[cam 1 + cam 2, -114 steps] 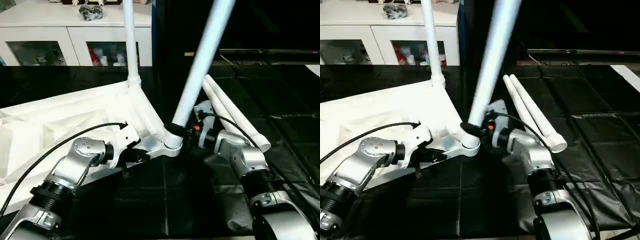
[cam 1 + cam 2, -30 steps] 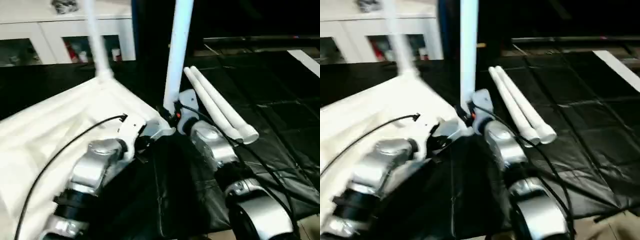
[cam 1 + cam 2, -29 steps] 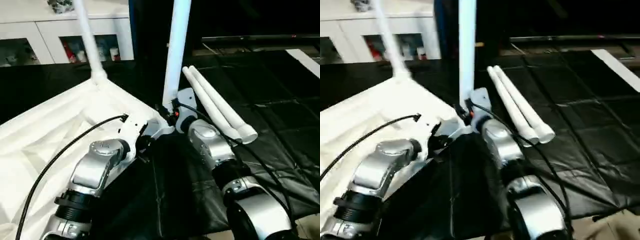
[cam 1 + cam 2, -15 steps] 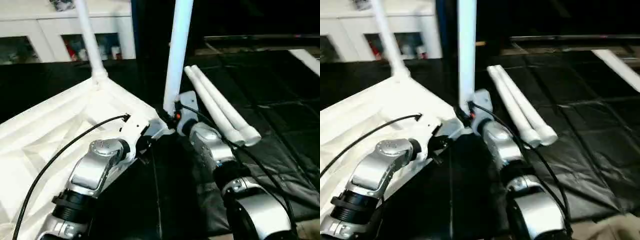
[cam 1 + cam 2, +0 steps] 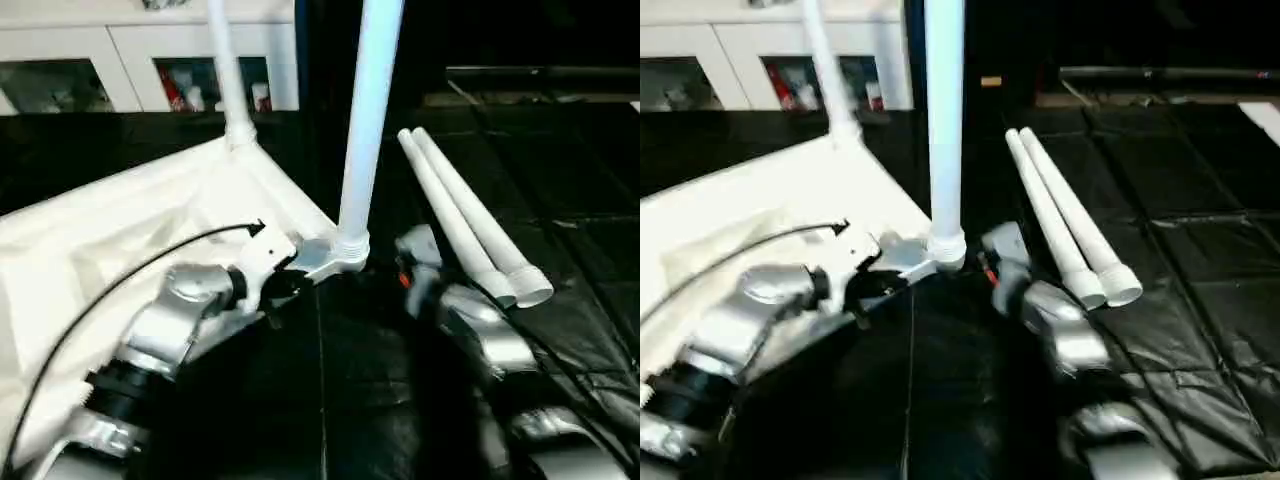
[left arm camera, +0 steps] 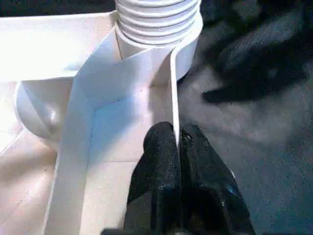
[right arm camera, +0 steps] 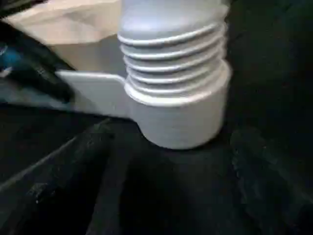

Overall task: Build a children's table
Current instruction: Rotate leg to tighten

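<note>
The white table top (image 5: pixel 120 230) lies upside down on the black mat (image 5: pixel 560 180), so its ribbed underside faces up. Two white legs stand straight up from its round corner sockets. The near leg (image 5: pixel 365 130) sits in the near corner socket (image 5: pixel 347 250), and its ribbed end shows just above the socket rim. The far leg (image 5: pixel 228 70) stands in the far corner socket (image 5: pixel 238 135), close to the white cabinet (image 5: pixel 130 60) with glass doors at the back.

Two more loose legs (image 5: pixel 465 220) lie side by side on the mat, touching each other, to the right of the table top. Their wide ends point toward the robot.

The left hand (image 6: pixel 177 147) is pinched shut on the table top's thin edge wall (image 6: pixel 172 88) — one black finger (image 6: pixel 159 161) on the inside, the other on the outside. It grips just beside the near corner socket.

The right hand (image 5: pixel 992 262) sits low on the mat, just to the right of the near socket, and is not touching the leg. In its own wrist view the socket and the leg's ribbed end sit right in front of it with nothing gripping them. How far apart its fingers are — that you cannot tell from the pictures.
</note>
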Controlling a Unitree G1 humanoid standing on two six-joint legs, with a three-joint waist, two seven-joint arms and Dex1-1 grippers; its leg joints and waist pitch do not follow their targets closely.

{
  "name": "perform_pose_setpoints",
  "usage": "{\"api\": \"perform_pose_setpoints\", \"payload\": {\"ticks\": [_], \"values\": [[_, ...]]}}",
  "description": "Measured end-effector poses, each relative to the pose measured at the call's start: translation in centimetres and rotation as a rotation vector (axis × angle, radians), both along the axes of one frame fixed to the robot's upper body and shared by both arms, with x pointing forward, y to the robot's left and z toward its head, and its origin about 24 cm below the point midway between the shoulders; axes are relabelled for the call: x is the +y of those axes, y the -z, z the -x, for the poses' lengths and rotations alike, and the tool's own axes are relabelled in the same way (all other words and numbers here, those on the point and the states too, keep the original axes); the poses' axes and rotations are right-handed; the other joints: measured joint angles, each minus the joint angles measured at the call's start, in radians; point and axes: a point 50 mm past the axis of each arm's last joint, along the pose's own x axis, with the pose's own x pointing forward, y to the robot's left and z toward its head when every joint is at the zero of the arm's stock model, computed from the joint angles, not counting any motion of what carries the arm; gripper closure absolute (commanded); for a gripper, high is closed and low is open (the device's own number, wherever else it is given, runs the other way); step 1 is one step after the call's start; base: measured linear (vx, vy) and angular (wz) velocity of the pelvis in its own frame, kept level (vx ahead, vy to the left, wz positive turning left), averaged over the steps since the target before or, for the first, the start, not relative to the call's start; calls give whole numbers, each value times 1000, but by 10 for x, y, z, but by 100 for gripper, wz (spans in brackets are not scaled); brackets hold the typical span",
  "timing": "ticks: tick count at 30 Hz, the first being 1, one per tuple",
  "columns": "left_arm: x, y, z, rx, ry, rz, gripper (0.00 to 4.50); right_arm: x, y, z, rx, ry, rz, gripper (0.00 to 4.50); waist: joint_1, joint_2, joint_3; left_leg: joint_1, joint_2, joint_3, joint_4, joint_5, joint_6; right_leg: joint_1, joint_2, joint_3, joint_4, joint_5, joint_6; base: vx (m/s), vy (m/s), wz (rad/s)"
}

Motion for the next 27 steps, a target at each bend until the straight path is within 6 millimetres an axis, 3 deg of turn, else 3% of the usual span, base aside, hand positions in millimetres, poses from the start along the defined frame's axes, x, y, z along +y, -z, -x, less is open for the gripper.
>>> {"api": "perform_pose_setpoints", "payload": {"ticks": [4, 14, 23, 27], "values": [[6, 1, 3, 7, 105, -31, 450, -8, -19, 0, -55, -92, -1, 1, 5, 0, 0, -3, 1, -1, 6, 0, 0, 1, 0, 0, 0, 2, 0, 0, 0, 0], [12, 1, 11, 41, 329, -73, 450, -13, -40, 8, -81, -351, 100, 1, 29, 0, -1, -4, 2, 0, 10, 0, 0, 4, 0, 1, 1, 3, 1, 0, 0, 0], [10, 1, 14, 45, 428, -95, 450, 3, -41, 9, -76, -474, 139, 1, 38, 0, -1, -5, 2, -1, 17, 0, 0, 5, -1, 1, 6, 3, 1, 0, 0, 0], [8, 1, 14, 43, 449, -100, 450, 12, -38, 8, -65, -502, 129, 35, 45, -1, -1, -5, 2, -1, 20, 0, 0, 4, -2, 1, 12, 2, 1, 0, 0, 0]]}}
